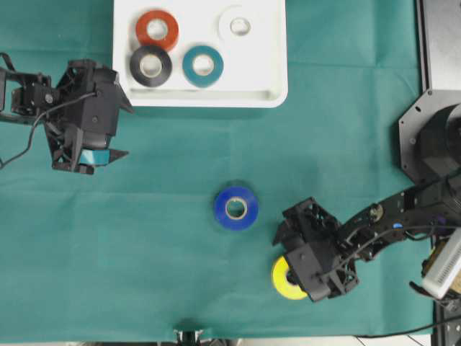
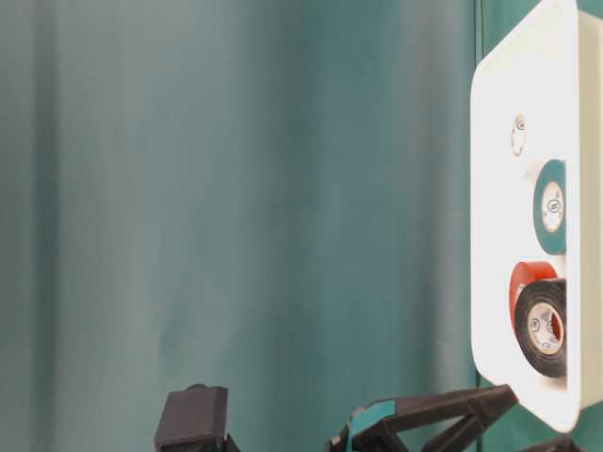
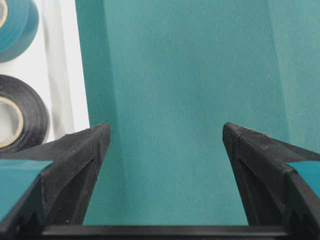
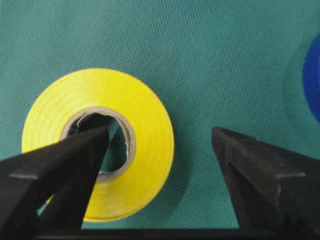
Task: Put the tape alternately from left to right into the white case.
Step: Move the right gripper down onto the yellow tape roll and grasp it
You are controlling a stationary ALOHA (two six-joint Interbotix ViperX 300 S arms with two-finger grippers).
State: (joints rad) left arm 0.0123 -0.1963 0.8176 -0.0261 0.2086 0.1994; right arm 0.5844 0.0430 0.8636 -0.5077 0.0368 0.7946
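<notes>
The white case (image 1: 274, 94) holds a red-orange roll (image 1: 157, 29), a black roll (image 1: 150, 65), a teal roll (image 1: 202, 65) and a white roll (image 1: 235, 26). On the green cloth lie a blue roll (image 1: 235, 208) and a yellow roll (image 1: 282, 285). My right gripper (image 4: 161, 131) is open low over the yellow roll (image 4: 97, 145). One finger is over the roll's core hole and the other stands outside its rim on the blue roll's side. My left gripper (image 3: 166, 132) hangs open and empty over bare cloth beside the case's near-left corner (image 3: 65, 75).
A black robot base (image 1: 432, 137) and cables fill the right edge of the overhead view. The cloth's front edge runs along the bottom. The case's right end has bare floor (image 1: 252, 68). In the left wrist view the black roll (image 3: 20, 120) and the teal roll (image 3: 15, 27) lie just inside the rim.
</notes>
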